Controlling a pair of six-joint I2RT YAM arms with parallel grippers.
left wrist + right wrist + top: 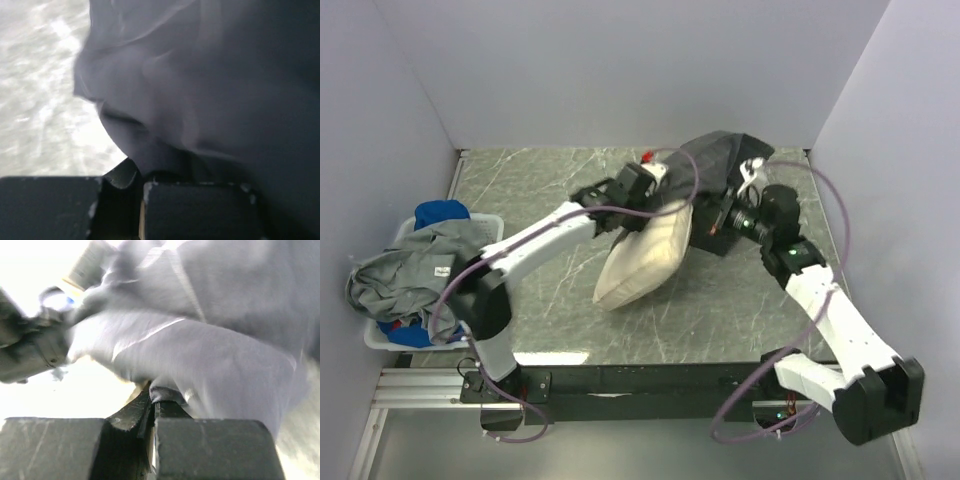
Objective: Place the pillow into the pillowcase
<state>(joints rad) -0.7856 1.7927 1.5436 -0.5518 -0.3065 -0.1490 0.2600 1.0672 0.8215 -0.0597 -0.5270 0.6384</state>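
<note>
The left claw (141, 182) and right claw (152, 405) each pinch pillowcase (725, 165) cloth; the pillow (640, 255) is held up between them, off the surface (550, 180), long axis near-left to far-right. Its far end meets the mouth.

A table top (720, 320) patterned like grey-green stone with pale veins is seen from above; it is closed in by a pale back wall (620, 70), a left wall (360, 120) and a right wall (900, 150), all plain. At the left edge of the table, close to the left wall, a light-coloured basket (490, 222) is placed; a plain grey garment (410, 270) is heaped in it and spills over its left rim; a small white label (442, 270) is shown on the garment. A bright blue cloth (442, 213) is seen behind the garment, at the far side of the basket.
</note>
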